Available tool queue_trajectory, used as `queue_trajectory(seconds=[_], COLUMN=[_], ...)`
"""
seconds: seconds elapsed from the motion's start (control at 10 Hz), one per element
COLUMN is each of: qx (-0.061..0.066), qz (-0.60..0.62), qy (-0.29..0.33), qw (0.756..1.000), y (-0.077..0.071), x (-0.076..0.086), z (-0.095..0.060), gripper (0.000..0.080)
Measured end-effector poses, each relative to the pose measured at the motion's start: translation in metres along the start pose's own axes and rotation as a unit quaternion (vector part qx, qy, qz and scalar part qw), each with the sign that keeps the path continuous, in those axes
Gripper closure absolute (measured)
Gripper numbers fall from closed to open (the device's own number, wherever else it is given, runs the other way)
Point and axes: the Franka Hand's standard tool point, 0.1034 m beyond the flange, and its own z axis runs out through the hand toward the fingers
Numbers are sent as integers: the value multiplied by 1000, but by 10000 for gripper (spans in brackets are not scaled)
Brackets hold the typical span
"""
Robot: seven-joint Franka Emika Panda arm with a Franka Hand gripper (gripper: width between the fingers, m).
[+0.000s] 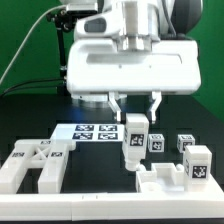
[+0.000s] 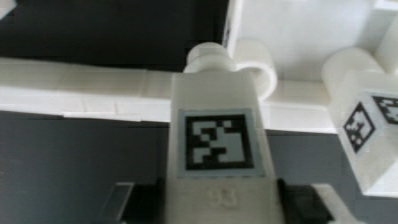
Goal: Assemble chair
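Note:
My gripper (image 1: 136, 112) is shut on the top of a white tagged bar (image 1: 135, 142), which hangs upright just above the table. In the wrist view the bar (image 2: 217, 100) runs out from between the fingers (image 2: 128, 200), its tag facing the camera, and the gripper (image 2: 221, 208) closes on both its sides. The bar's lower end is beside a notched white chair piece (image 1: 160, 178) in front. Its far end lies over a long white piece (image 2: 89, 85) with a rounded peg (image 2: 260, 70).
Flat slotted chair pieces (image 1: 30, 165) lie at the exterior view's front left. Tagged cubes (image 1: 157, 143) (image 1: 186, 143) and a larger tagged block (image 1: 197, 163) stand at the right; one shows in the wrist view (image 2: 365, 120). The marker board (image 1: 92, 132) lies behind.

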Motion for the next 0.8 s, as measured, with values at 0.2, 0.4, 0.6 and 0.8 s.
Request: queue_trajectory(seconds=[0.2,0.4,0.6,0.8], qx=[14,17,17,16], qz=[4,6,6,5], qy=[-27,-27,-29,-31], qw=[1000,999,999,999], y=[-8,-13,-14,-15], x=[12,18,19,19], z=[0,1,9,17], gripper=[512,512,512,512])
